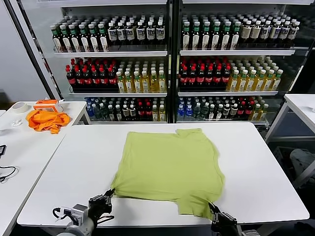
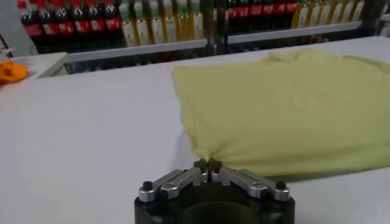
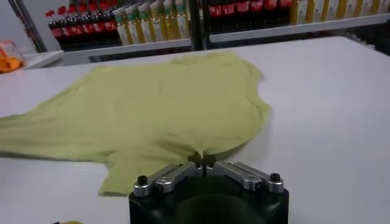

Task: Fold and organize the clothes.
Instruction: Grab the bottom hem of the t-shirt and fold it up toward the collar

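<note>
The lime yellow-green T-shirt (image 1: 172,164) lies flat on the white table (image 1: 74,167), spread out unfolded. My left gripper (image 1: 109,194) is at the table's near edge, shut on the shirt's near left corner; in the left wrist view the cloth (image 2: 286,109) puckers into the closed left gripper (image 2: 208,163). My right gripper (image 1: 212,208) is at the near edge too, shut on the shirt's near sleeve; in the right wrist view the shirt (image 3: 158,103) bunches into the closed right gripper (image 3: 202,159).
A bright orange cloth (image 1: 47,120) and a tape roll (image 1: 19,107) lie on a side table (image 1: 19,147) to the left. Shelves of bottles (image 1: 167,69) stand behind the table. Another white table (image 1: 302,105) is at the right.
</note>
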